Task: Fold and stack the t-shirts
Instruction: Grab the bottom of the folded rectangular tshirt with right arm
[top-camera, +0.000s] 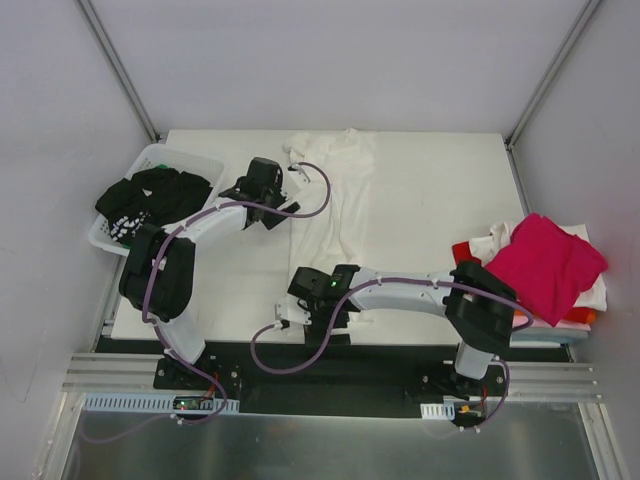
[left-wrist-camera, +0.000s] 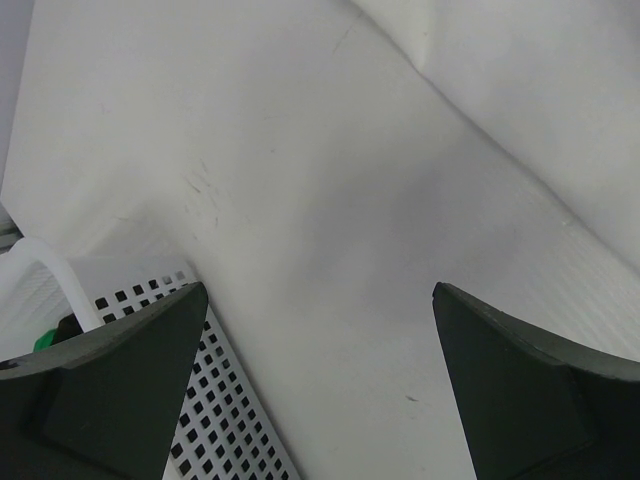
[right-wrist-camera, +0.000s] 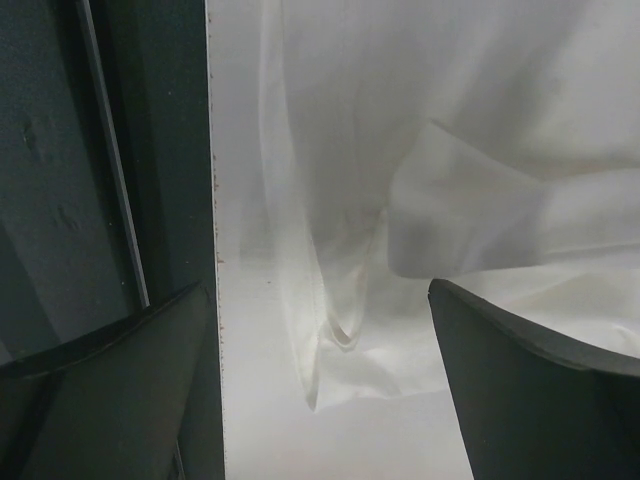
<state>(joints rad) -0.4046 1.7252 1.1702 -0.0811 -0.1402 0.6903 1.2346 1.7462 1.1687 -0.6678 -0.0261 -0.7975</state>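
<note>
Left gripper: we saw the left gripper (left-wrist-camera: 318, 295) with its jaws spread wide and nothing between them. It hung over bare table, just beside a corner of the basket.
Right gripper: the right gripper (right-wrist-camera: 320, 295) was also spread wide and empty. It was poised above the near hem of the white t-shirt, close to the table's near edge.
White t-shirt: the white t-shirt (top-camera: 335, 205) lay in the middle of the table. It formed a long, rumpled strip running from the far edge toward the near edge. In the right wrist view we saw its hem lying in soft, overlapping folds.
Black t-shirt: the black t-shirt (top-camera: 150, 200), with white print showing, was bunched inside the basket.
Basket: the white basket (top-camera: 190, 160) sat at the far left corner of the table. We saw its perforated wall low in the left wrist view.
Pile: at the right edge of the table, the magenta t-shirt (top-camera: 545, 265) lay crumpled on top of a pile. Beneath it we made out a red t-shirt (top-camera: 466, 250), a white garment (top-camera: 598, 292) and an orange edge (top-camera: 575, 322).
Table: the white table (top-camera: 440, 190) carried all of this.
Contact: we could not tell whether the right gripper touched cloth; the left one did not. Neither held any.
</note>
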